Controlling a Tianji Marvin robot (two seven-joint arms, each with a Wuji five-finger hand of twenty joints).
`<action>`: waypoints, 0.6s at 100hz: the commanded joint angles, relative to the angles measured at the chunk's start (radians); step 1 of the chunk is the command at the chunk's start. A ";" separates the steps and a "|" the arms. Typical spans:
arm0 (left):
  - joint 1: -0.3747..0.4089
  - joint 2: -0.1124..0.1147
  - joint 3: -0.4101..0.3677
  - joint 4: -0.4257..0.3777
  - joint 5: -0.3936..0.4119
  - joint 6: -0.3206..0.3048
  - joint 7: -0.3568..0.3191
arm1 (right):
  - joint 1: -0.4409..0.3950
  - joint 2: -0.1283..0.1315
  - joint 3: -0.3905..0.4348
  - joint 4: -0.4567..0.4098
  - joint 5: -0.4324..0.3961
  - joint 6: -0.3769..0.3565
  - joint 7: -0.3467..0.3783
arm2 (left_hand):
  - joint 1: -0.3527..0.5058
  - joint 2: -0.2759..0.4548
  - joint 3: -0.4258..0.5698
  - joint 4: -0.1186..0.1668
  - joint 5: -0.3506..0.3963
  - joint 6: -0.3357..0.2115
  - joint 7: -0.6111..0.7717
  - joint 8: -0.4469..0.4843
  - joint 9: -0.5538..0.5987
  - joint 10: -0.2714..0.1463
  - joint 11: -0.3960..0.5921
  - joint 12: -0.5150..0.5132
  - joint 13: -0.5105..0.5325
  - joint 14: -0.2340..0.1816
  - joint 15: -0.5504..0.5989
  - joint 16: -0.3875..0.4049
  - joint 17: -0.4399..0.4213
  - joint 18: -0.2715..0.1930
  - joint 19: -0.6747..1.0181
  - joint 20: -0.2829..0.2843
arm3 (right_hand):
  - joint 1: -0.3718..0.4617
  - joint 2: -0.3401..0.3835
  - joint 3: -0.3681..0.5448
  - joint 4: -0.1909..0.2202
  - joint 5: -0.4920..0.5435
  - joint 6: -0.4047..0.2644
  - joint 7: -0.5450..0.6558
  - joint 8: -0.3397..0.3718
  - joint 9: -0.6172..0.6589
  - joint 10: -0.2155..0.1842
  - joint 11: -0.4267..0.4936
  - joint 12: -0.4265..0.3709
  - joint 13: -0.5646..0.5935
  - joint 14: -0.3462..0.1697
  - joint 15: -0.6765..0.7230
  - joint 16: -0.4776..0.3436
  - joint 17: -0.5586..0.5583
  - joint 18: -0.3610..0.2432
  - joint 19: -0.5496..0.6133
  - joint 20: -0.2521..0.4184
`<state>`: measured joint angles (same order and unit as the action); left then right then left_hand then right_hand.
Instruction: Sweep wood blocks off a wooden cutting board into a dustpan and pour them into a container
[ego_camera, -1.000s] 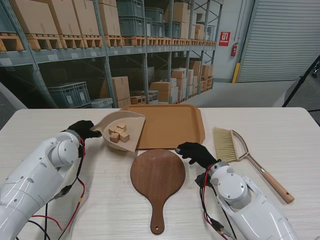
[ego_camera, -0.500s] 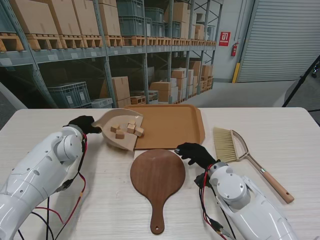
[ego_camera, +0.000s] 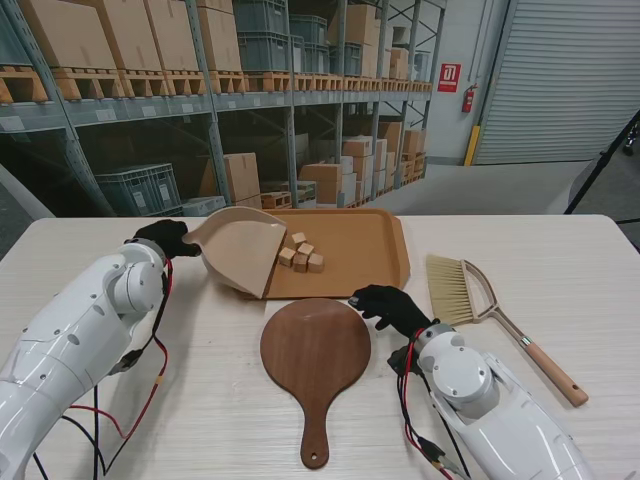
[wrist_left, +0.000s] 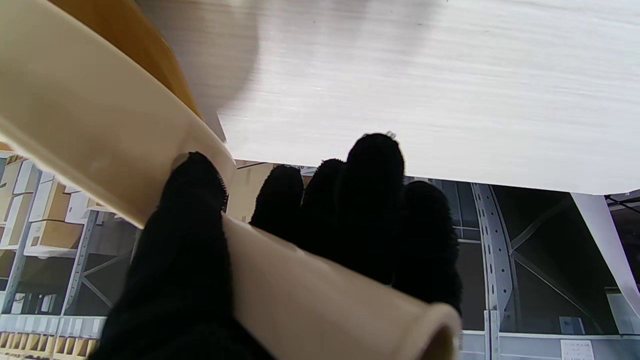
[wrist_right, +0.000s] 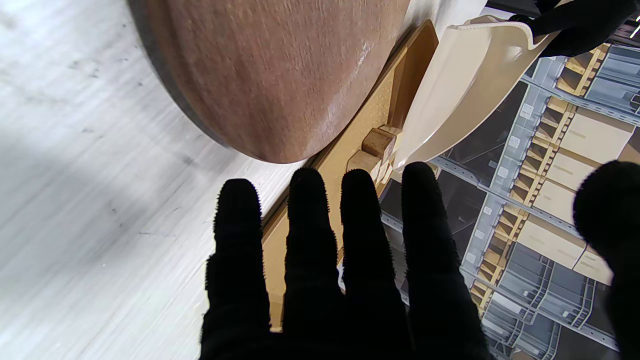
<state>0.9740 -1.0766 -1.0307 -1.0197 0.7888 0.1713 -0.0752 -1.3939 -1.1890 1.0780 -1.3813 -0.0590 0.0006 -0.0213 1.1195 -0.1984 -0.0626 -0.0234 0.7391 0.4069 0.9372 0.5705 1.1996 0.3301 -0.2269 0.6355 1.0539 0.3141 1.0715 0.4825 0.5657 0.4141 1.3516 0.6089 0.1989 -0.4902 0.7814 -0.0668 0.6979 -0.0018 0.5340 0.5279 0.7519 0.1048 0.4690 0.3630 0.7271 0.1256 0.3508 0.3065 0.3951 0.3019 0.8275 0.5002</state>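
Dustpan tipped over the tray, wood blocks spilled onto it.

The left hand (ego_camera: 165, 238) has its fingers clamped on the dustpan (ego_camera: 238, 253) handle; the wood blocks (ego_camera: 300, 254) lie in the orange tray's (ego_camera: 370, 250) left part. The right hand (ego_camera: 388, 306), fingers apart and empty, hovers beside the round cutting board (ego_camera: 315, 352).

Wood blocks (ego_camera: 301, 255) in tray (ego_camera: 370, 262), right of dustpan (ego_camera: 240, 255).

Left hand (ego_camera: 165, 238) raised, tipped dustpan (ego_camera: 238, 254) steeper, mouth now down on tray (ego_camera: 360, 250) edge. Blocks (ego_camera: 300, 254) slid out of dustpan, now lying clustered on tray beside mouth.
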 joint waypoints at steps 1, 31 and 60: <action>0.002 0.003 -0.010 -0.023 0.009 0.004 -0.018 | -0.006 -0.004 -0.003 0.001 0.002 0.004 0.011 | 0.124 0.104 0.128 0.047 0.024 0.067 0.088 -0.017 0.001 -0.344 1.418 -0.011 0.058 -0.241 0.009 0.002 0.028 -0.029 0.033 -0.020 | 0.000 0.014 0.007 0.009 0.014 -0.020 -0.007 0.011 0.028 0.009 0.025 0.018 -0.001 -0.003 0.025 0.019 -0.001 0.021 -0.006 0.027; 0.072 0.010 -0.090 -0.097 0.050 0.023 -0.017 | -0.008 -0.005 0.000 -0.008 0.001 0.014 0.007 | 0.122 0.109 0.127 0.044 0.023 0.064 0.092 -0.014 0.003 -0.347 1.426 -0.010 0.059 -0.242 0.018 0.001 0.025 -0.027 0.039 -0.017 | 0.001 0.013 0.008 0.009 0.015 -0.019 -0.007 0.010 0.028 0.008 0.025 0.018 0.000 -0.003 0.027 0.020 -0.001 0.020 -0.005 0.026; 0.261 0.021 -0.263 -0.265 0.130 0.025 -0.017 | -0.018 -0.005 0.007 -0.023 -0.006 0.025 0.000 | 0.122 0.105 0.126 0.041 0.030 0.060 0.096 -0.009 0.012 -0.351 1.440 -0.005 0.066 -0.244 0.033 0.002 0.026 -0.026 0.050 -0.011 | 0.002 0.013 0.009 0.009 0.015 -0.020 -0.007 0.011 0.028 0.009 0.025 0.018 -0.001 -0.002 0.026 0.019 -0.001 0.020 -0.005 0.026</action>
<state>1.1936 -1.0693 -1.2798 -1.2640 0.9104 0.1903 -0.0814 -1.4008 -1.1904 1.0851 -1.3960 -0.0615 0.0206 -0.0301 1.1195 -0.1984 -0.0603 -0.0234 0.7309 0.4074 0.9524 0.5705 1.1993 0.3301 -0.2269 0.6353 1.0534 0.3141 1.0850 0.4824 0.5676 0.4140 1.3516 0.6089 0.1991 -0.4902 0.7818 -0.0668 0.6980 -0.0018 0.5340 0.5279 0.7518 0.1062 0.4695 0.3633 0.7271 0.1265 0.3514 0.3066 0.3951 0.3021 0.8275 0.5004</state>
